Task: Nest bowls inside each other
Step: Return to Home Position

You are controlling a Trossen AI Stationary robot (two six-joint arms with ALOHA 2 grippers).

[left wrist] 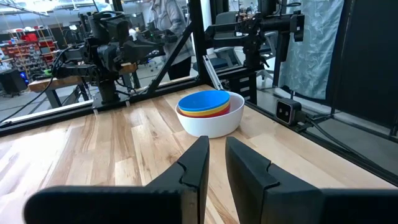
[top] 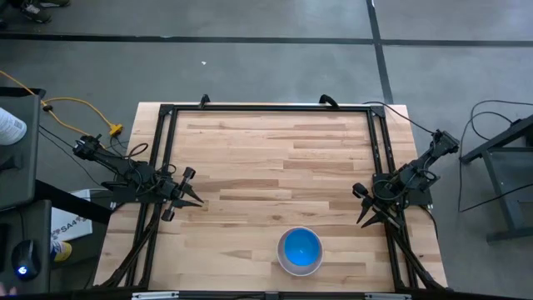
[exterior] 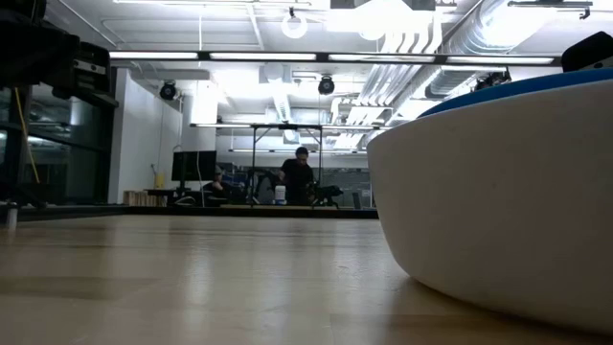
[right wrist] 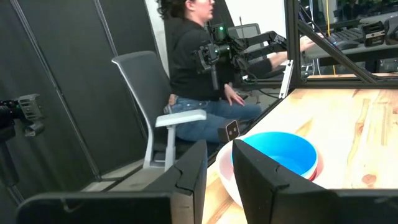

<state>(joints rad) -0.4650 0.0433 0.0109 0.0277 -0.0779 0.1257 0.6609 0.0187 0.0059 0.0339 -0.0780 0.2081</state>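
From my console, the largest thing is the pale butcher-block wooden table (top: 275, 158), ringed by a black metal tube frame (top: 266, 107). The two dark arms sit at its sides, well apart from each other.

The left gripper (top: 198, 202) hangs over the table's left side, pointing inward towards the middle. In its wrist view its fingers (left wrist: 196, 165) run side by side with only a narrow slit between them, pinching nothing. The right gripper (top: 365, 222) is at the right frame rail, angled towards the bowls. Its fingers (right wrist: 189, 171) also stand a narrow slit apart with nothing between.

The large round white plastic bowl (top: 282, 260) stands upright on the wood near the table's edge at the bottom of the high view. It is between the arms, nearer the right gripper and touched by neither. Being round, it has no long axis across the table. Its mouth faces straight up and the stack inside rises vertically.

The small round blue plastic bowl (left wrist: 202, 101) sits on top inside it, mouth up. Below it a thin yellow plastic bowl rim (left wrist: 219, 107) shows. Under that is a reddish sliver, probably the pink plastic bowl (left wrist: 214, 113), though that band is too thin for me to be sure.
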